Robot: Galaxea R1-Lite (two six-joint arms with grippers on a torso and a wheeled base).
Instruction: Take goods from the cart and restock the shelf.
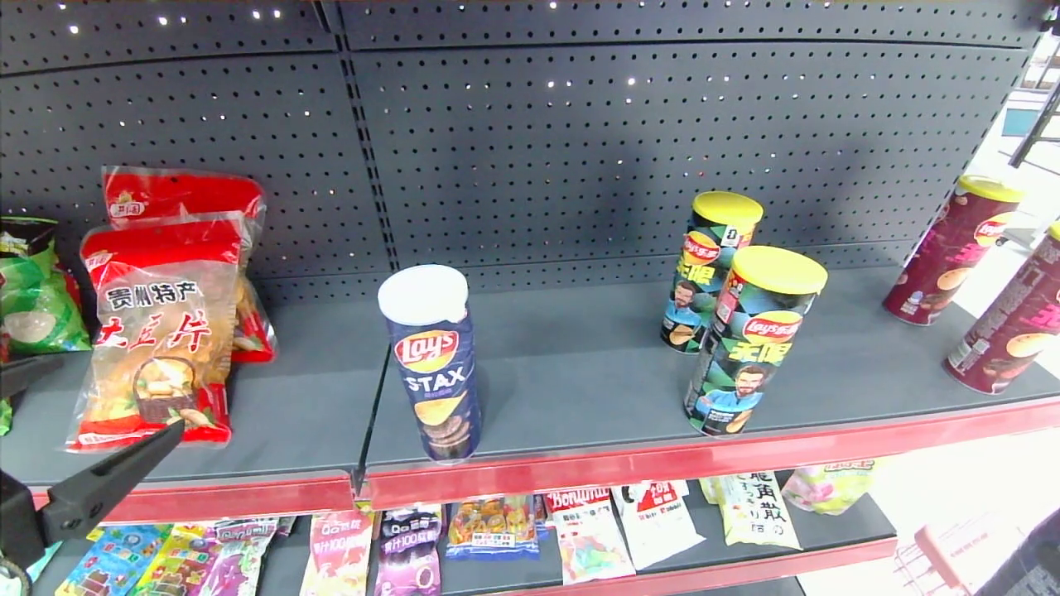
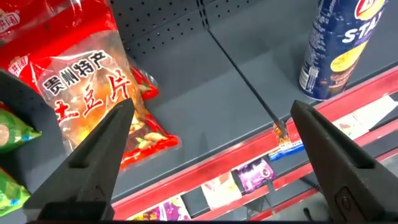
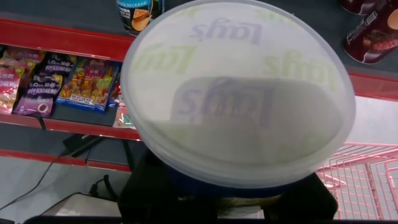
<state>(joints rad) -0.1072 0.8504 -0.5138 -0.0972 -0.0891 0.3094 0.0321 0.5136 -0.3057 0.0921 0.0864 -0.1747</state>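
R claw (image 3: 161, 199) clamped on chip can (image 3: 239, 93), lid end toward wrist cam, exact tilt unclear. Shelf (image 3: 56, 37) lip lies ahead of claw, well apart. L claw (image 2: 212, 109) wide open, empty, upright Stax can (image 2: 339, 50) beyond it. R arm should place.

Even light here; I see pinhole glints in dark perforated backboard (image 1: 580, 149) behind navy white-lidded chip tube (image 1: 431, 364), washout far right of it.

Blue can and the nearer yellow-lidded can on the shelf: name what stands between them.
Nothing: the head view shows bare grey shelf board between the blue can and the nearer yellow-lidded can.
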